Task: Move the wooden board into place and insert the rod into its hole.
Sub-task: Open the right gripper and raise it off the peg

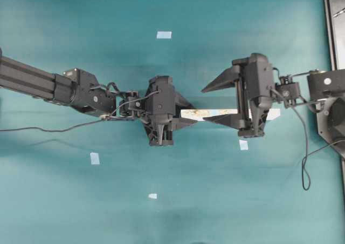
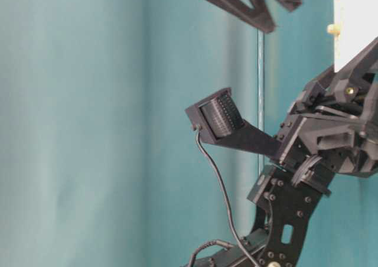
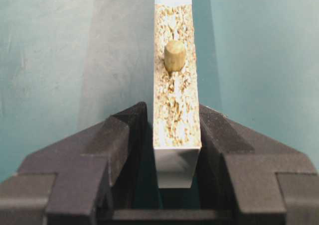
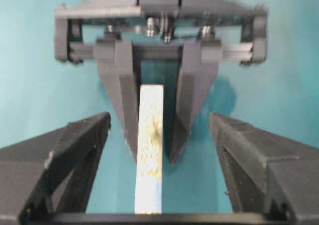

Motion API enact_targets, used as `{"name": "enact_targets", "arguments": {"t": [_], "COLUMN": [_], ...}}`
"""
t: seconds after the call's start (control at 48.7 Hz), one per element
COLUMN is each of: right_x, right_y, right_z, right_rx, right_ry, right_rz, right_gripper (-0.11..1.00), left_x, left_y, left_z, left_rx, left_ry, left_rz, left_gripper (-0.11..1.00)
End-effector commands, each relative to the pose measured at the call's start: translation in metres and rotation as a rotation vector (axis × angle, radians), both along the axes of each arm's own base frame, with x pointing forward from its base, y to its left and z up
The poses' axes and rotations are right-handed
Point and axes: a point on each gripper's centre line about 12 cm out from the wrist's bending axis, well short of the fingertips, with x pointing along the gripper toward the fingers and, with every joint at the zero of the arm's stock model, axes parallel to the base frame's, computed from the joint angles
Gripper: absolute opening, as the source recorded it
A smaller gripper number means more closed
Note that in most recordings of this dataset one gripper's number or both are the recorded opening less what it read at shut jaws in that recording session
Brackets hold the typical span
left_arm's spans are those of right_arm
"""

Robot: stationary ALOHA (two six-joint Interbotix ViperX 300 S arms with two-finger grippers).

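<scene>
- wooden board [image 3: 176, 93] lies between the fingers of left gripper [image 3: 167, 135], long axis running straight ahead of it toward right gripper [image 1: 215, 101]
- left jaws narrow, pinching board end
- rod [image 3: 174, 56] upright in board hole, just ahead of left fingertips
- right jaws wide, straddling board, not touching

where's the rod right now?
In the left wrist view the rod stands upright, seated in the rough upper edge of the wooden board, just beyond the left pincer closed on the board's near end.

teal tabletop [image 1: 64, 201], pale-blue tape squares [image 1: 164, 35]
</scene>
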Motion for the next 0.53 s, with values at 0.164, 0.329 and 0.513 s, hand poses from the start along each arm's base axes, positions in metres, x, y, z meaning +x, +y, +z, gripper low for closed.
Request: {"name": "enact_targets", "arguments": {"t": [0.164, 0.329, 0.513], "right_x": [-0.008, -0.019, -0.033], "right_y": [0.002, 0.002, 0.002], "right_z": [0.024, 0.025, 0.024], "right_rx": [-0.008, -0.007, -0.012], "right_ry": [-0.084, -0.095, -0.088], "right_rz": [0.005, 0.004, -0.002], "right_gripper": [0.88, 0.88, 0.88], "left_x": [-0.008, -0.008, -0.006], "left_y": [0.004, 0.004, 0.004], "left_z": [-0.01, -0.007, 0.001], "left_rx": [-0.008, -0.031, -0.034], "left_ry": [0.089, 0.082, 0.065], "left_rz": [0.01, 0.025, 0.026], "left_gripper": [0.26, 0.4, 0.57]}}
